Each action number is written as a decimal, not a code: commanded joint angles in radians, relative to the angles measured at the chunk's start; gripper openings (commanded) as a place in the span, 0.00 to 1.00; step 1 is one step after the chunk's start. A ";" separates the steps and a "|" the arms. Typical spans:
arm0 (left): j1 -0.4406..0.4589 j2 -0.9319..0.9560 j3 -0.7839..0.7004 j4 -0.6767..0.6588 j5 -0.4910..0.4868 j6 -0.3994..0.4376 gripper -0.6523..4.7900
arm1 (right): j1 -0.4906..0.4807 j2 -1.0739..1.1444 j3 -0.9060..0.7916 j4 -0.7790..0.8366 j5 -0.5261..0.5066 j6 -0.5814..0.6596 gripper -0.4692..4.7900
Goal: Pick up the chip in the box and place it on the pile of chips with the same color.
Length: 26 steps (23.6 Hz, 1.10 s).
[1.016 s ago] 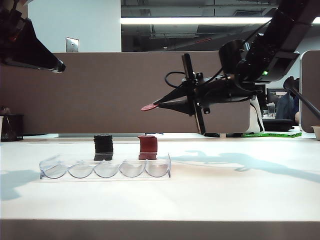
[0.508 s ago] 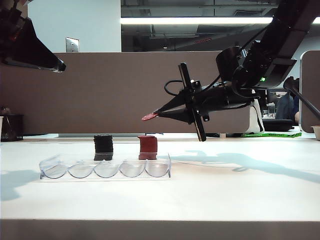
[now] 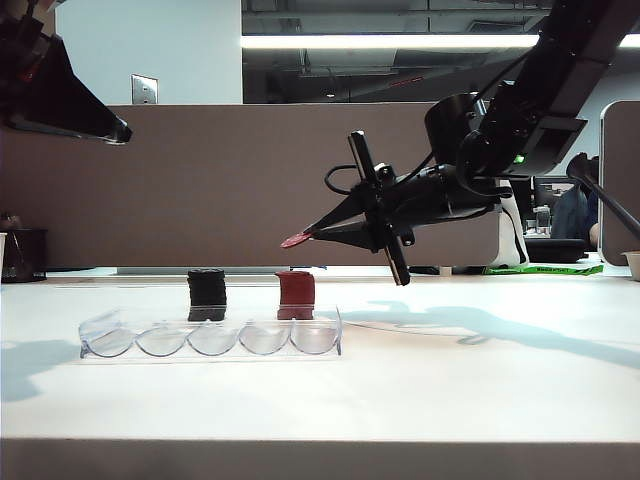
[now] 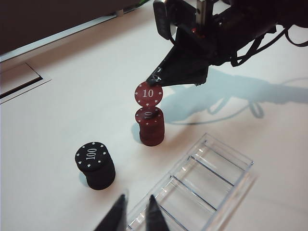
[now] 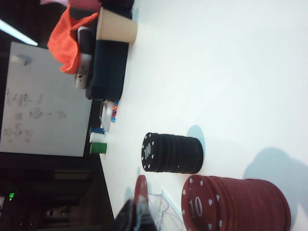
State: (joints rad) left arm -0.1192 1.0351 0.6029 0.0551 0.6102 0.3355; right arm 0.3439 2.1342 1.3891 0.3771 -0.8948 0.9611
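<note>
The small round dark-red poker chip marked "10" (image 4: 148,94) is hanging in the air just above the short cylindrical stack of dark-red chips (image 4: 151,126), not touching it. The right tool (image 3: 312,233) is clamping the chip by its edge, its jaws pressed together on it, so the chip is sticking out past the black tapered fingertips. In the exterior view the right arm is reaching in from the upper right, the tool pointing toward the left and tilting slightly downward.

The red stack is standing upright on the white tabletop (image 3: 450,380), with a short cylindrical stack of black chips marked "100" (image 4: 95,164) beside it, apart. The long clear plastic tray with five half-round grooves (image 3: 210,338) is lying just in front of both stacks, glossy and see-through.

The left tool (image 4: 136,216) is hovering above the near end of the tray, its jaws standing apart and gripping nothing; that arm is staying high at the upper left of the exterior view.
</note>
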 commanded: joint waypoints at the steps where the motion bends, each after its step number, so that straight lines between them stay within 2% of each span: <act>1: 0.000 -0.003 0.006 0.006 0.007 -0.006 0.23 | 0.005 -0.001 0.003 0.002 0.018 0.000 0.09; 4: 0.000 -0.003 0.006 0.006 0.007 -0.006 0.23 | 0.007 -0.001 0.003 -0.033 0.055 0.000 0.09; 11: 0.000 -0.003 0.006 0.006 0.007 -0.006 0.23 | 0.007 -0.001 0.003 -0.053 0.054 0.000 0.09; 19: 0.000 -0.003 0.006 0.006 0.007 -0.006 0.23 | 0.014 -0.001 0.003 -0.089 0.002 -0.016 0.09; 26: 0.000 -0.003 0.006 0.006 0.007 -0.006 0.23 | 0.019 -0.001 0.003 -0.088 0.032 -0.021 0.09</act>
State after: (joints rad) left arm -0.1192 1.0351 0.6029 0.0551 0.6102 0.3355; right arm 0.3618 2.1361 1.3891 0.2790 -0.8787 0.9489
